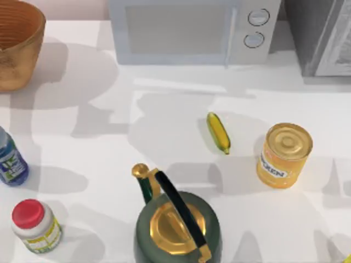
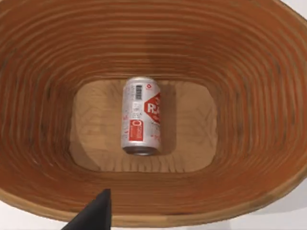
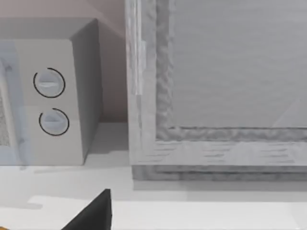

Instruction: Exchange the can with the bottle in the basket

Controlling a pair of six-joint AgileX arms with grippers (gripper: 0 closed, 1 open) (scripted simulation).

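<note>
Can (image 2: 141, 116) lies on its side in basket (image 2: 43, 96); left hand (image 2: 96, 215) above, finger spread unreadable; judgement: descend centred, pinch across its width.

A white microwave (image 1: 192, 30) is set against the tabletop's (image 1: 164, 93) far edge, its two dials (image 1: 258, 17) stacked at its right end. A grey boxed appliance (image 1: 321, 35) is placed at the far right corner. A banana is laid near the middle, with an orange-yellow can (image 1: 283, 155) standing upright to its right. A dark green kettle (image 1: 176, 222) with a gold lid is seen at the near edge, and a white jar (image 1: 35, 225) with a red cap near the near left corner.
</note>
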